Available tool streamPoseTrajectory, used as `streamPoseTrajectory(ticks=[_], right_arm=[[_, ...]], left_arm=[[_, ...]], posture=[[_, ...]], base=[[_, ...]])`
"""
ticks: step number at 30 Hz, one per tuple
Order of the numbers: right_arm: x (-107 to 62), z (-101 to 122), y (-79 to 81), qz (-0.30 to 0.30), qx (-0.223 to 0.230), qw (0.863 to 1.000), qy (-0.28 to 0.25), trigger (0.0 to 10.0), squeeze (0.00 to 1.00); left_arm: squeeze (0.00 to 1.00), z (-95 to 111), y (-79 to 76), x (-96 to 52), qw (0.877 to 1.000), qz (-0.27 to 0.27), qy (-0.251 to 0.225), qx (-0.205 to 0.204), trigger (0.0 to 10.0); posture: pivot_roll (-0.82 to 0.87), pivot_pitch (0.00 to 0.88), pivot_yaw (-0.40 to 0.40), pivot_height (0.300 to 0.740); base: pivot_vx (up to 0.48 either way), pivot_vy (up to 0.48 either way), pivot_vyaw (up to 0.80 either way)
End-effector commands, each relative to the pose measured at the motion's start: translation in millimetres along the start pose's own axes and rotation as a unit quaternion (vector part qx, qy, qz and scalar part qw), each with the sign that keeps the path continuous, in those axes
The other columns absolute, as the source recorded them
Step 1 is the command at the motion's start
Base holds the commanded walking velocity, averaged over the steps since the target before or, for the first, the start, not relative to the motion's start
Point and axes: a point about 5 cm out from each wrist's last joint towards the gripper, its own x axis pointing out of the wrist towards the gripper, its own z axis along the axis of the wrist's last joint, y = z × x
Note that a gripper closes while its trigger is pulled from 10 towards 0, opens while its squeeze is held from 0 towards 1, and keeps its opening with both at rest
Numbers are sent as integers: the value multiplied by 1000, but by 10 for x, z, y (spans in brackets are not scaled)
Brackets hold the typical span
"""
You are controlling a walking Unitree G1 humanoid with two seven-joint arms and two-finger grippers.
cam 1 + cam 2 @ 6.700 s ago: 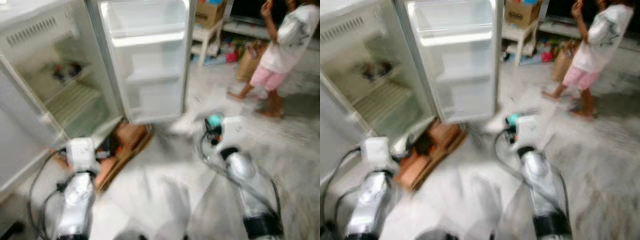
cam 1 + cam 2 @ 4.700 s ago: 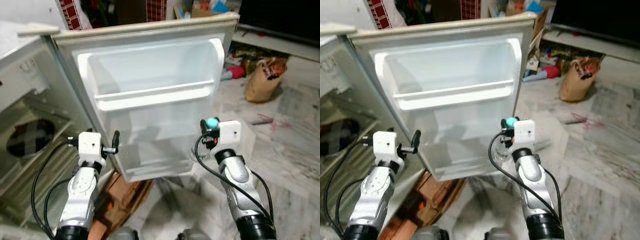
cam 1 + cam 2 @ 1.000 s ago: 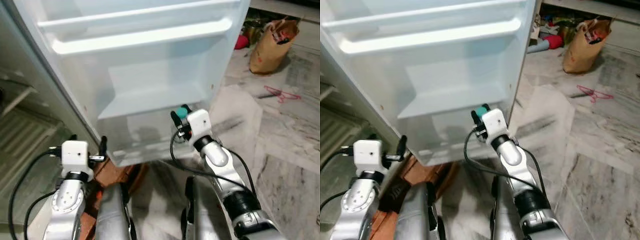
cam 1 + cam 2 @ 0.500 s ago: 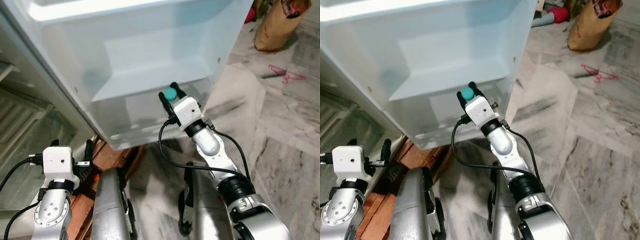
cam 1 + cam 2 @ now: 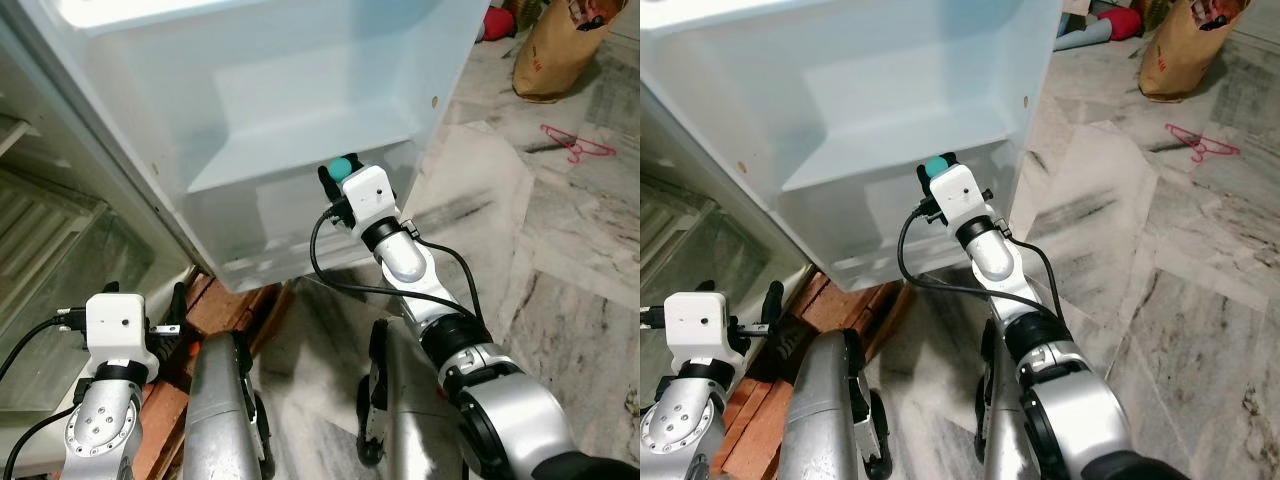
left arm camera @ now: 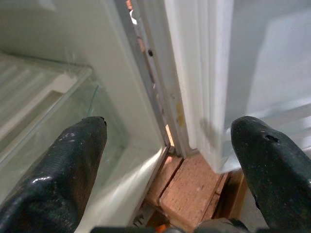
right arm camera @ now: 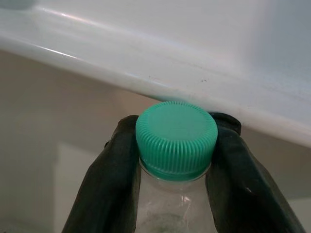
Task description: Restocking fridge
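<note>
Now one clear bottle [image 7: 167,208] with one green cap [image 7: 176,138] is pinched below the cap between the two black fingers [image 7: 108,179] of the right gripper [image 5: 340,178], its long axis along the fingers, cap pointing at the lower shelf of the open fridge door [image 5: 300,120] and almost touching its white rim. Half a second ago it stood slightly lower. The left gripper [image 6: 170,150] hangs low with fingers spread, near the door's hinge side, above reddish bricks [image 6: 187,187]. One brown paper bag [image 5: 558,50] stands well apart on the marble floor [image 5: 560,260].

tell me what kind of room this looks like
Probably a lived-in home, in a kitchen or an open living area. An open fridge door stands on a marble-patterned tile floor, and a brown paper bag and pink hanger lie nearby.
</note>
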Motion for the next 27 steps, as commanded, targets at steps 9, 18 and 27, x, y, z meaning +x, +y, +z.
streamPoseTrajectory(ticks=[9,18,27], right_arm=[[-303,-272,-91,-18,-121,992,14,10000,0],[-264,-87,79,0,-143,988,-63,10000,0],[-497,-555,-48,-53,-45,993,97,10000,0]], left_arm=[[0,-9,35,-24,1000,3,9,11,10000],[0,-3,35,4,1000,5,7,12,10000],[0,-8,15,20,1000,0,9,11,10000]], posture=[[196,296,30,550],[186,296,31,550],[184,295,31,550]], base=[[0,0,0],[0,0,0],[0,0,0]])
